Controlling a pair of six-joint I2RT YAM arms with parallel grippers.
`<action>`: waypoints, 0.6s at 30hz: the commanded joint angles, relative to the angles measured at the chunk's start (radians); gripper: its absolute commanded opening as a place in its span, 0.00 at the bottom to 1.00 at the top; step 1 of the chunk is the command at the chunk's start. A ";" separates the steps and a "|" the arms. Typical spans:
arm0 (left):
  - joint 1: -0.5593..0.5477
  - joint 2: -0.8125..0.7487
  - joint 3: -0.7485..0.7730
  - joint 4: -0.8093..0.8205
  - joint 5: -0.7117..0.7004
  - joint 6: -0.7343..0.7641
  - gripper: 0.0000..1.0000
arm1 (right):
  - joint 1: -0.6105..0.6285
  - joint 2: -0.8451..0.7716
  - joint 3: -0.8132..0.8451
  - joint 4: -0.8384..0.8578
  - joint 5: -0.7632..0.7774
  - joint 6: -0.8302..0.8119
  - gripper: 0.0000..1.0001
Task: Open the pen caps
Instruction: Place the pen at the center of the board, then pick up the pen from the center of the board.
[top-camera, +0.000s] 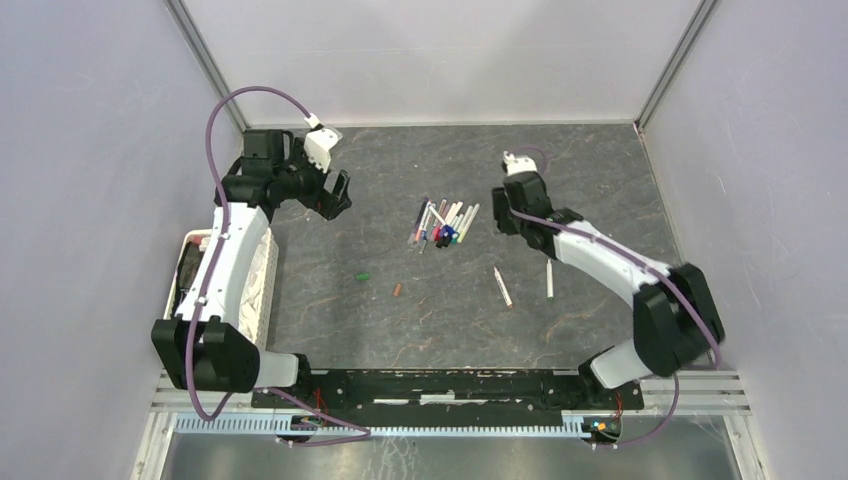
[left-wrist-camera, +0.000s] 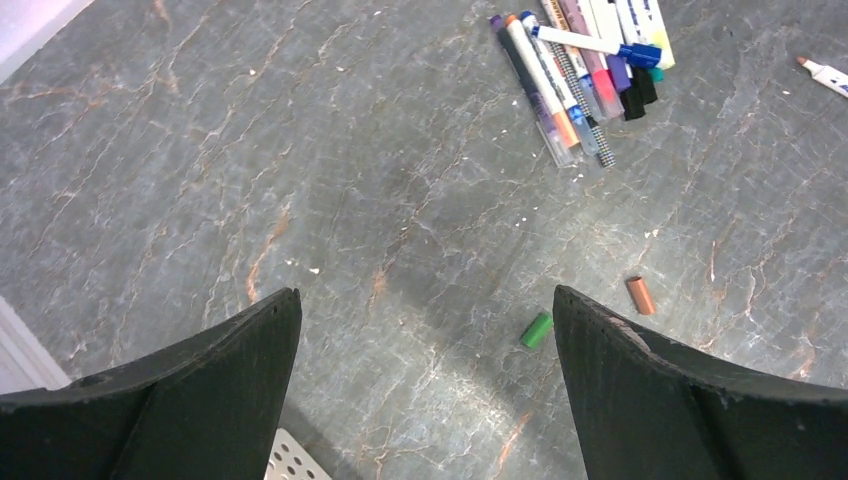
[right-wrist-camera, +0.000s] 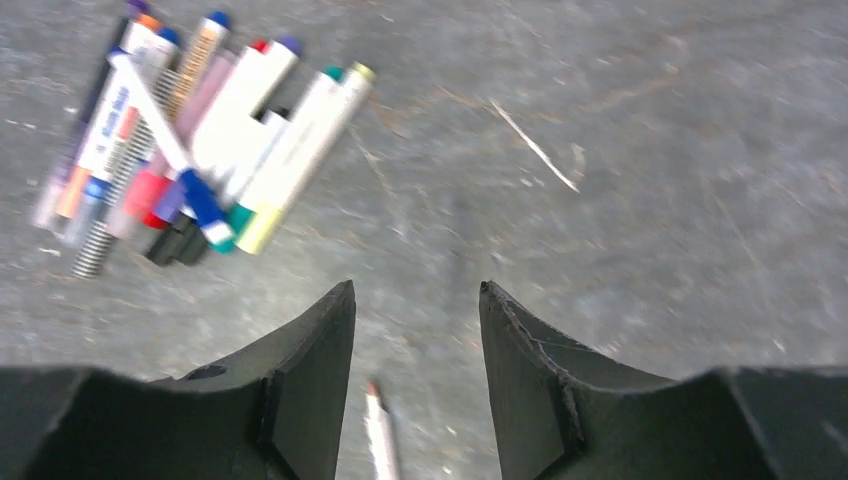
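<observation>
A pile of pens (top-camera: 443, 222) lies at the table's middle, caps on. It also shows in the left wrist view (left-wrist-camera: 585, 70) and, blurred, in the right wrist view (right-wrist-camera: 190, 140). A loose green pen cap (top-camera: 363, 275) (left-wrist-camera: 537, 329) and a brown pen cap (top-camera: 397, 290) (left-wrist-camera: 641, 295) lie nearer. Two uncapped pens (top-camera: 503, 287) (top-camera: 549, 279) lie to the right. My left gripper (top-camera: 335, 195) (left-wrist-camera: 428, 300) is open and empty, raised left of the pile. My right gripper (top-camera: 505, 215) (right-wrist-camera: 417, 290) is open and empty, right of the pile, above an uncapped pen (right-wrist-camera: 382, 435).
A white perforated basket (top-camera: 265, 290) stands at the table's left edge under the left arm; its corner shows in the left wrist view (left-wrist-camera: 290, 460). Grey walls close in the table on three sides.
</observation>
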 joint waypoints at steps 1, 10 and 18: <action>0.032 -0.042 0.038 -0.015 0.084 -0.042 1.00 | 0.053 0.189 0.182 -0.024 -0.046 0.045 0.53; 0.041 -0.016 0.027 -0.091 0.121 -0.014 1.00 | 0.079 0.529 0.510 -0.108 -0.038 0.072 0.47; 0.041 -0.062 -0.011 -0.080 0.126 0.016 0.95 | 0.079 0.597 0.560 -0.143 0.008 0.088 0.38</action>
